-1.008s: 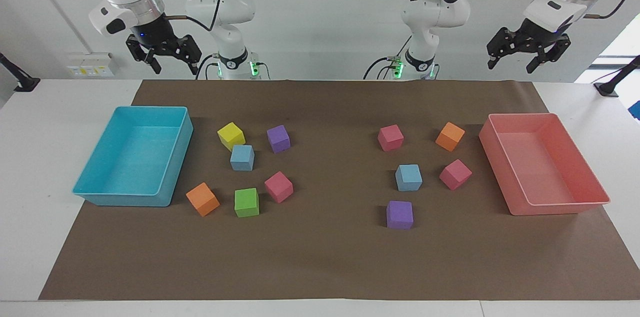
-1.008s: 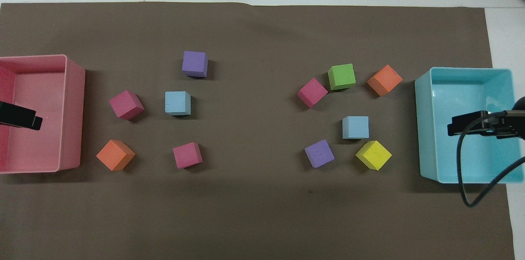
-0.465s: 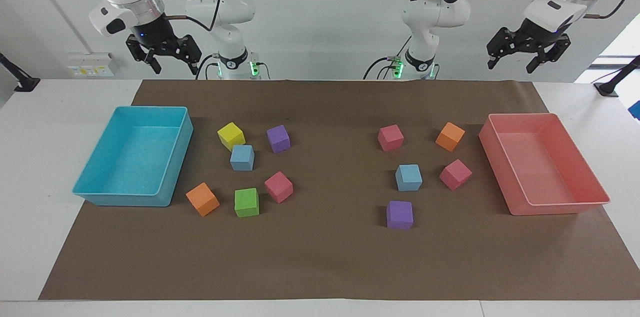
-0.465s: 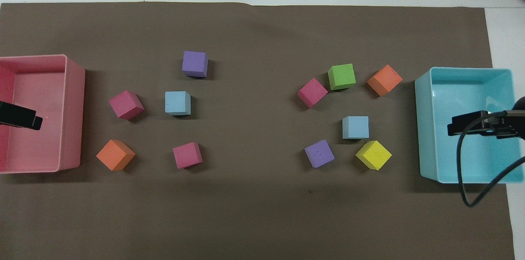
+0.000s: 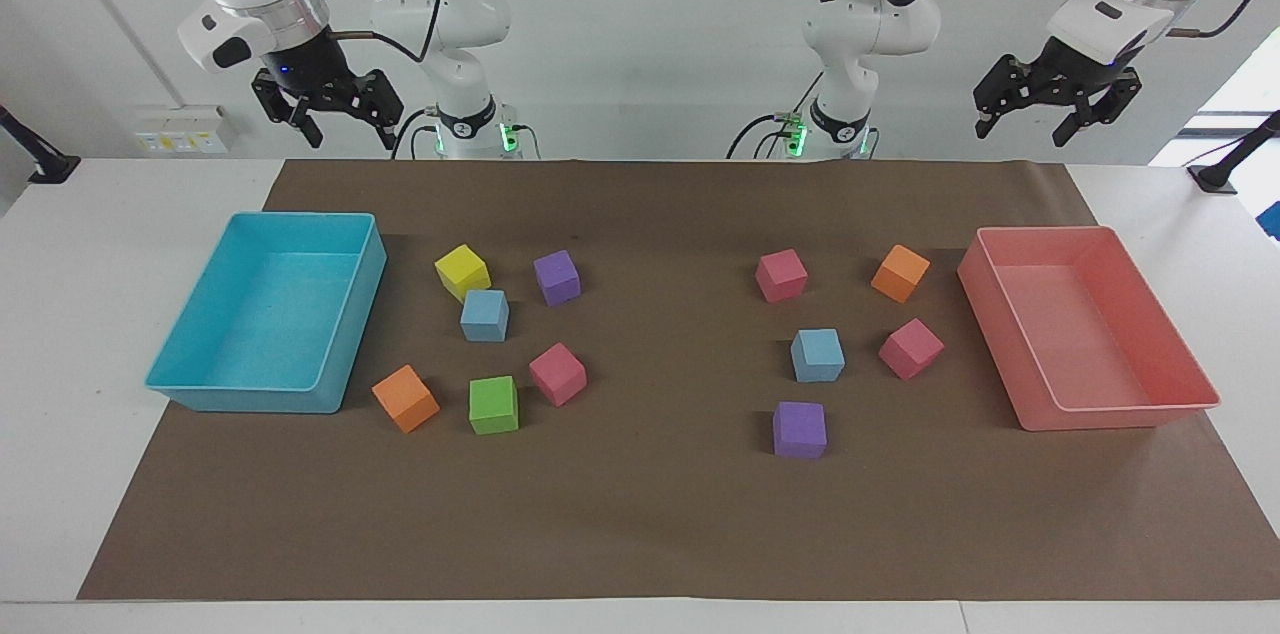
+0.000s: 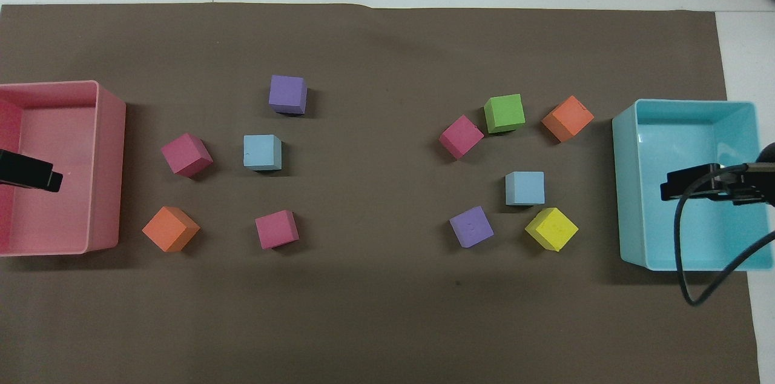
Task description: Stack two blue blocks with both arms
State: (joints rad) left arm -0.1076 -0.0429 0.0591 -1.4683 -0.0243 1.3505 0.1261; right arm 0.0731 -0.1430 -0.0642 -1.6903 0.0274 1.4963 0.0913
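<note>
Both tools idle, high above the table, nothing held. Left tool [image 5: 1058, 111] hangs over the end of the table by the pink tray [image 5: 1190, 384], jaws spread wide. Right tool [image 5: 328, 109] hangs over the end by the turquoise tray [image 5: 175, 369], jaws likewise spread and empty. I read this as the start: no block touched, stack not yet begun.

Targets: 2 light blue foam cubes, both flat on the brown mat [image 5: 640, 534], well apart from each other.
- Blue block A [image 5: 484, 315], at the right arm's end of the table: just beside the yellow cube [image 5: 462, 271], which lies nearer to the robots and may be touching its corner; I cannot tell. Purple cube [image 5: 557, 277] near, with a gap.
- Blue block B [image 5: 817, 355], at the left arm's end: free on all 4 sides, between a pink cube [image 5: 781, 275] and another purple cube [image 5: 799, 429]; a second pink cube [image 5: 911, 348] beside it with a gap.

Handling, my judgement: foam, so light and somewhat soft; it should squash a little under the fingers and grip well, no fragility. I would take each cube across 2 parallel side faces, about mid-height, square to the faces. On A, I would choose the pair of faces clear of the yellow cube, or a finger may nudge it. Light cubes shift easily, so release on the stack should be gentle and centred.
</note>
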